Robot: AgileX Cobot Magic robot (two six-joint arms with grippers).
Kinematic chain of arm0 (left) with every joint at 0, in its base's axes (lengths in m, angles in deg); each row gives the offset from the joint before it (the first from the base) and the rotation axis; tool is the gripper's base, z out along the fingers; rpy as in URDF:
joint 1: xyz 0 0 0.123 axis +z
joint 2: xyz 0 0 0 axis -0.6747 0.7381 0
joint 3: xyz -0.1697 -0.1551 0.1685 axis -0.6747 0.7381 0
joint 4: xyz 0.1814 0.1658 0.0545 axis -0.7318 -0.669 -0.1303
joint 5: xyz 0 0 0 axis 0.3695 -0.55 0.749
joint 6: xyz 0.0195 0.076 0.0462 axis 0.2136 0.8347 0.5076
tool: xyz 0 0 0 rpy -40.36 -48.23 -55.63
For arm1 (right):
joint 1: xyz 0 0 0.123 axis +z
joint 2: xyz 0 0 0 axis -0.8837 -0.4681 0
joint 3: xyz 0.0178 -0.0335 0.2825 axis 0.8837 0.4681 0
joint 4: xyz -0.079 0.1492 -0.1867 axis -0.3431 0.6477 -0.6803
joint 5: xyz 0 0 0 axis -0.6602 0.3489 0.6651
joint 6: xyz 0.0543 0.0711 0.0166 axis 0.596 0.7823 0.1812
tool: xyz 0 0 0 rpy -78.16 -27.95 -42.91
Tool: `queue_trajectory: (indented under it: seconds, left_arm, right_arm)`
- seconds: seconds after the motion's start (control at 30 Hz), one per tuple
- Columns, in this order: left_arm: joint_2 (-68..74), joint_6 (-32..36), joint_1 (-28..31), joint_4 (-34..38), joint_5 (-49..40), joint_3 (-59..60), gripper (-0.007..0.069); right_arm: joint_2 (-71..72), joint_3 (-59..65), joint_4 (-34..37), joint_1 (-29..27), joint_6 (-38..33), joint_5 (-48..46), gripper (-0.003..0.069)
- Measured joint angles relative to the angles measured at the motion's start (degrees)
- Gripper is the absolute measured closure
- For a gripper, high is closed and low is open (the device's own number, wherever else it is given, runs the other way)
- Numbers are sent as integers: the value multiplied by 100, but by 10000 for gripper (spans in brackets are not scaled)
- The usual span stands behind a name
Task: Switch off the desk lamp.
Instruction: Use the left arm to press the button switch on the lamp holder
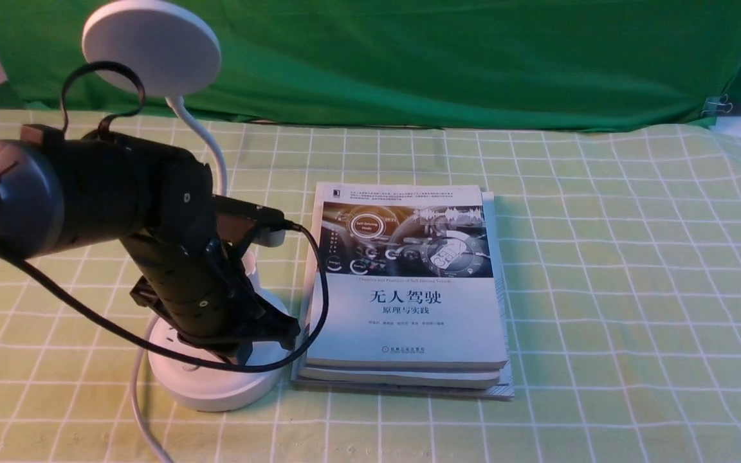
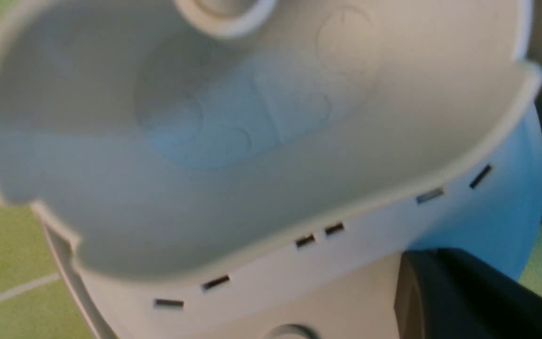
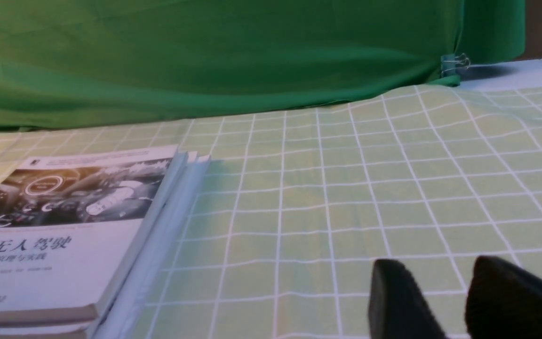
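Note:
The desk lamp stands at the left in the front view: white disc head point(image 1: 152, 45), bendy neck point(image 1: 206, 138), round base point(image 1: 216, 386) and white cord point(image 1: 139, 399). My left gripper point(image 1: 274, 331) points down onto the top of the base at its book side, its fingers together with nothing between them. In the left wrist view the cup-shaped holder point(image 2: 252, 141) fills the frame, the slotted base point(image 2: 346, 263) lies below it, and the black fingers point(image 2: 464, 296) rest against the base beside a round button edge point(image 2: 290, 332). My right gripper point(image 3: 454, 282) hovers open and empty above the cloth.
A stack of books point(image 1: 409, 289) lies right beside the lamp base and also shows in the right wrist view point(image 3: 64, 226). A green checked cloth point(image 1: 634, 289) covers the table. A green curtain point(image 1: 441, 64) hangs at the back, held by a clip point(image 1: 718, 106).

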Motion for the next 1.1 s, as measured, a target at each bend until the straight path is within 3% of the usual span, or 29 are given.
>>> queue_trajectory:
  seconds: [1.1]
  left_arm:
    - [-498, -39, -17, 15, 18, 152, 624]
  right_arm:
    - [0, 0, 0, 0, 6, 2, 421]
